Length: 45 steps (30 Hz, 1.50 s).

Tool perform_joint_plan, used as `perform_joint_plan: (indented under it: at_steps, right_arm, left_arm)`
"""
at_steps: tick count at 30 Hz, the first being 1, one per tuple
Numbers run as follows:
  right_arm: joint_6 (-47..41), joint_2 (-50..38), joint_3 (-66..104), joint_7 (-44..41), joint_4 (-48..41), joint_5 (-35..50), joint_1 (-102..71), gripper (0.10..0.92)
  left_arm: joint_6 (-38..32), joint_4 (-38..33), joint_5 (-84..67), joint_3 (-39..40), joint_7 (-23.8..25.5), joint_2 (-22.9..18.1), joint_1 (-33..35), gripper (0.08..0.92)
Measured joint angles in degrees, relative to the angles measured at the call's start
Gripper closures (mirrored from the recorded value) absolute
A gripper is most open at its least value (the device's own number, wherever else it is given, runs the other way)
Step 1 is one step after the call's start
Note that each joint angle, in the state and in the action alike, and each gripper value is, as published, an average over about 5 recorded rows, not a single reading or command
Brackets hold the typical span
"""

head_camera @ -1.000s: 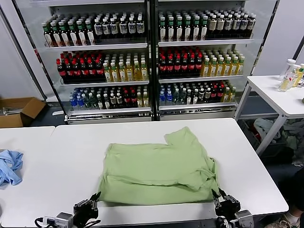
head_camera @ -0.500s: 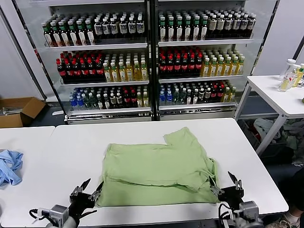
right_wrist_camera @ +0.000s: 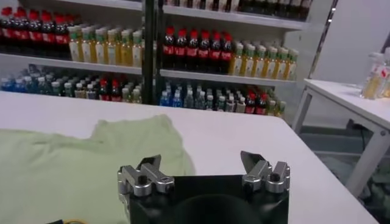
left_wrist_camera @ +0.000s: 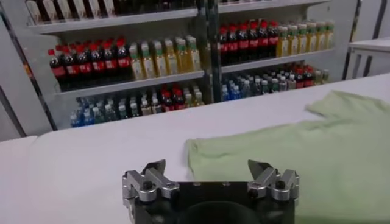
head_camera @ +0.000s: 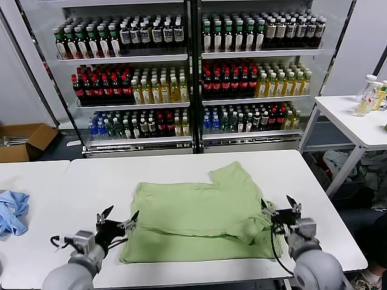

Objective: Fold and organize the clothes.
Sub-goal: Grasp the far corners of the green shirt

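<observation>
Shirt: a light green short-sleeved shirt (head_camera: 202, 219) lies folded on the white tabletop (head_camera: 181, 169), near the front edge and a little to the 3 o'clock side of centre; one sleeve sticks out toward 12 o'clock, and a folded layer shows along the 6 o'clock hem.
Left end effector: the left end effector (head_camera: 117, 220) hangs well above the tabletop at the shirt's 9 o'clock edge, fingers spread wide apart and holding nothing; the left wrist view shows its two fingertips (left_wrist_camera: 157, 168) well separated, with the shirt's corner (left_wrist_camera: 292, 152) lying flat beyond them.
Right end effector: the right end effector (head_camera: 279, 209) sits at the shirt's 3 o'clock edge, fingers likewise wide apart and empty; the cloth beside it is bunched into small wrinkles. In the right wrist view its fingertips (right_wrist_camera: 248, 161) stand apart, the left one against the shirt (right_wrist_camera: 79, 158) and the right one against bare tabletop.
Blue cloth: a crumpled light blue cloth (head_camera: 12, 211) lies on the neighbouring table at 9 o'clock, well apart from the shirt.
Background: shelves of bottled drinks (head_camera: 187, 72) stand beyond the tabletop at 12 o'clock; a cardboard box (head_camera: 24, 140) is on the floor toward 10 o'clock; a second white table (head_camera: 357, 121) with bottles is at 2 o'clock.
</observation>
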Motion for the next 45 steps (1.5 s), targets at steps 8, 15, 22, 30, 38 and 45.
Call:
perform_joint_plan:
  at_steps: [8, 15, 22, 30, 38, 45]
  right_arm:
    - [-1.71, 3.08, -5.32, 0.37, -11.15, 1.65, 11.92, 0.203]
    - [-2.37, 5.97, -9.41, -0.11, -20.57, 1.87, 20.4, 0.203]
    - [-2.76, 9.21, -12.28, -1.09, -29.37, 1.29, 27.27, 0.202]
    - [-3.0, 12.56, -14.08, -2.16, -37.88, 1.19, 32.36, 0.203]
    - [-3.01, 14.63, -14.42, -2.81, -43.2, 1.57, 34.33, 0.239]
    - [-2.91, 15.14, -14.89, -3.21, -44.86, 1.8, 34.75, 0.432]
  left_arm:
    - [1.42, 7.67, -3.32, 6.34, -1.14, -0.76, -10.58, 0.177]
    - [2.42, 14.01, -5.48, 11.15, -2.34, -2.43, -17.84, 0.177]
    - [3.7, 19.1, -6.9, 14.06, -3.41, -3.31, -23.21, 0.177]
    - [4.85, 23.24, -8.44, 16.22, -4.09, -4.14, -27.35, 0.177]
    - [5.41, 25.59, -9.24, 17.39, -4.51, -5.07, -29.53, 0.287]
    - [6.27, 26.74, -10.04, 17.88, -4.54, -5.58, -30.08, 0.467]
